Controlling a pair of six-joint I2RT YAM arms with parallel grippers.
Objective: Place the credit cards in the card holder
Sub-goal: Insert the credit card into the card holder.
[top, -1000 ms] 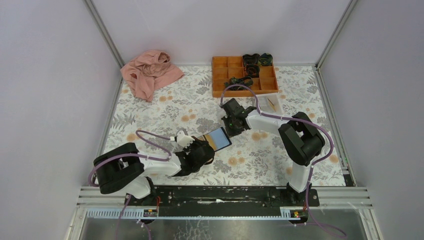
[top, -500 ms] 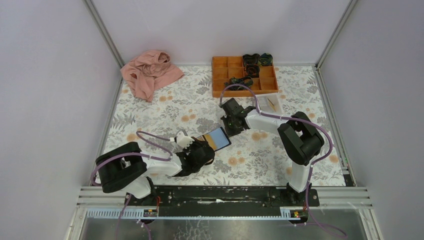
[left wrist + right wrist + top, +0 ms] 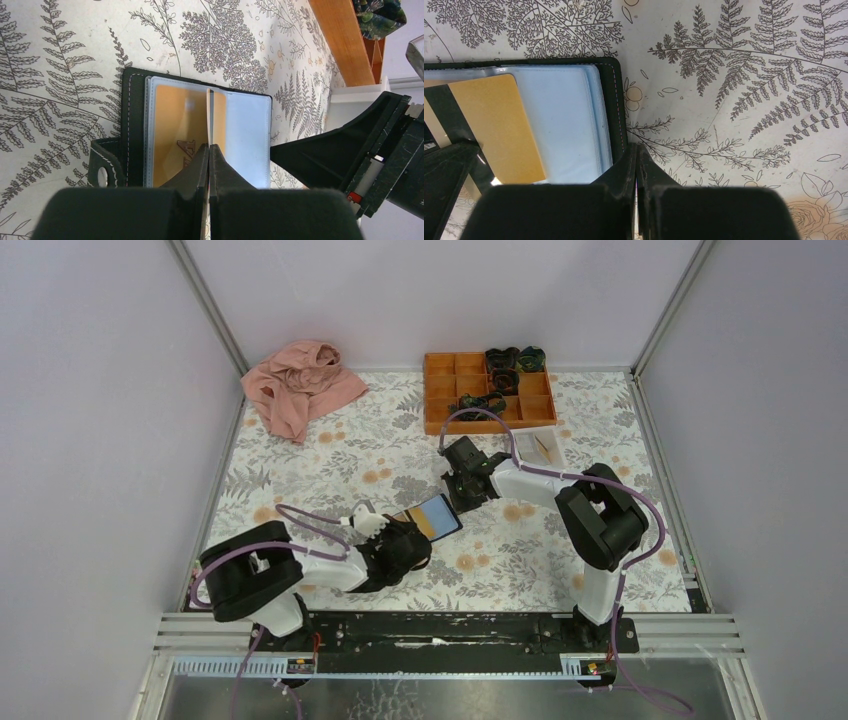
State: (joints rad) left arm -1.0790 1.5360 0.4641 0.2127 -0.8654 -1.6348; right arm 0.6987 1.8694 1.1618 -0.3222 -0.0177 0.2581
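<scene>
The card holder (image 3: pixel 447 521) lies open on the floral table, a black folder with light-blue pockets (image 3: pixel 247 135). An orange-yellow credit card (image 3: pixel 172 130) lies flat in its pocket; it also shows in the right wrist view (image 3: pixel 494 127). My left gripper (image 3: pixel 209 146) is shut on a second thin credit card (image 3: pixel 208 112), held on edge above the open holder (image 3: pixel 131 120). My right gripper (image 3: pixel 636 146) is shut, its tips at the holder's black far edge (image 3: pixel 616 100). In the top view the left gripper (image 3: pixel 405 540) and right gripper (image 3: pixel 465 488) flank the holder.
An orange compartment tray (image 3: pixel 437 400) with dark items stands at the back, with a small white tray (image 3: pixel 540 448) beside it. A pink cloth (image 3: pixel 300 385) lies at the back left. The right gripper's finger (image 3: pixel 340 145) reaches in beside the holder.
The left arm's rear links have shifted slightly right. The grippers, the card and the holder keep their places.
</scene>
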